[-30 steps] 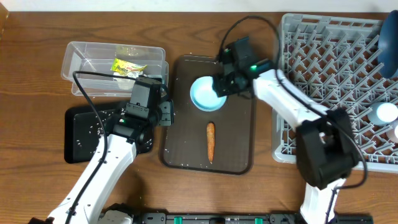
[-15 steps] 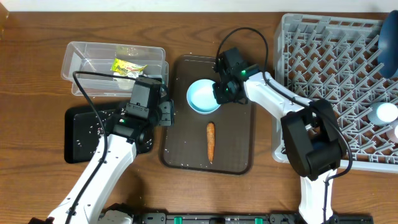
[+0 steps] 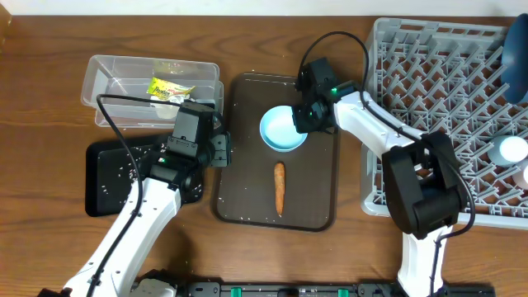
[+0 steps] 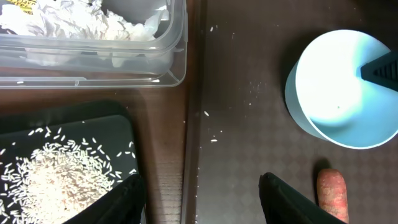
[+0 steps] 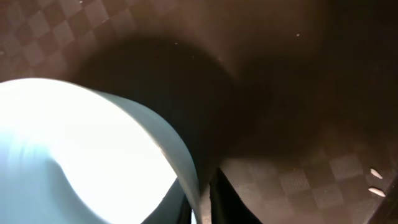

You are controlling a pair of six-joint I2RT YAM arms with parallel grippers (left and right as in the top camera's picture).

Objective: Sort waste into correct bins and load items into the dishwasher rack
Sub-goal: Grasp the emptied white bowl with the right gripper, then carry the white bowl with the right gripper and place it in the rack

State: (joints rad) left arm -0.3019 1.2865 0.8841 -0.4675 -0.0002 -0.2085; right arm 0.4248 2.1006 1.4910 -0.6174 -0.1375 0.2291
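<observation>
Closing on the bowl [image 3: 283,129], the right hand [image 3: 300,122] now pinches its rim, one finger inside, one outside, where it was spread a second ago; the bowl is on the brown tray [image 3: 247,190], slightly nearer the rack [image 3: 429,91] than before, likely ready for lifting. The left hand [image 4: 202,199] hovers spread over the tray's edge, holding nothing

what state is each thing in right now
bowl, upright, rim pinched by right claw
right claw, shut on bowl
left claw, open, empty
carrot, lying flat on brown tray
clear tub, holds wrapper and tissue
black tray, holds rice
dishwasher rack, holds plate and cup
</observation>
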